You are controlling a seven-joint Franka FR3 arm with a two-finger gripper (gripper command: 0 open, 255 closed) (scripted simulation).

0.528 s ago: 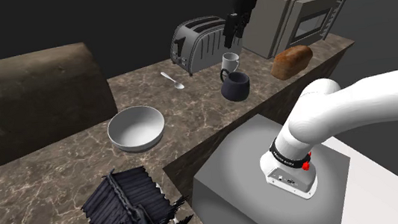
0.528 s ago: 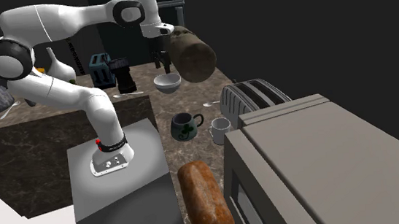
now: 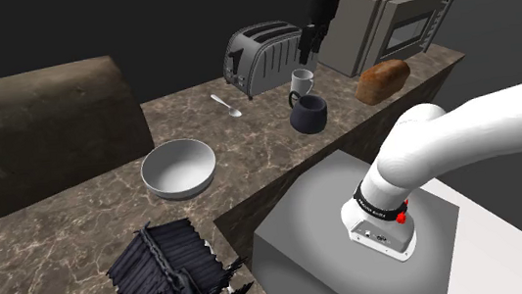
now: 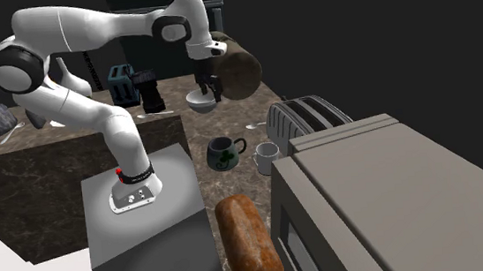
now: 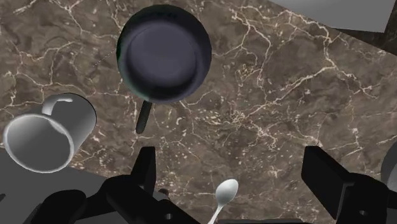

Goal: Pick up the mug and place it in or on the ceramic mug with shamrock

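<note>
In the shoulder view the gripper [image 3: 311, 52] is hanging above the pale mug [image 3: 302, 78]. That mug is standing on the marble counter [image 3: 109, 225], just beside the dark mug [image 3: 309, 114] and close in front of the toaster [image 3: 258, 55]. With such crowding, a slightly misplaced descent risks knocking one mug into the other or scraping the toaster. In the second exterior view the arm is arching high from its stand [image 4: 149, 226], with the hand pointing down over the counter. In the wrist view the fingers [image 5: 145, 170] are standing wide apart around nothing. The pale mug is sitting outside them, beyond one finger, so closing here would be catching only air, and a straight drop would be landing on the spoon [image 5: 224, 193] under the gap.
</note>
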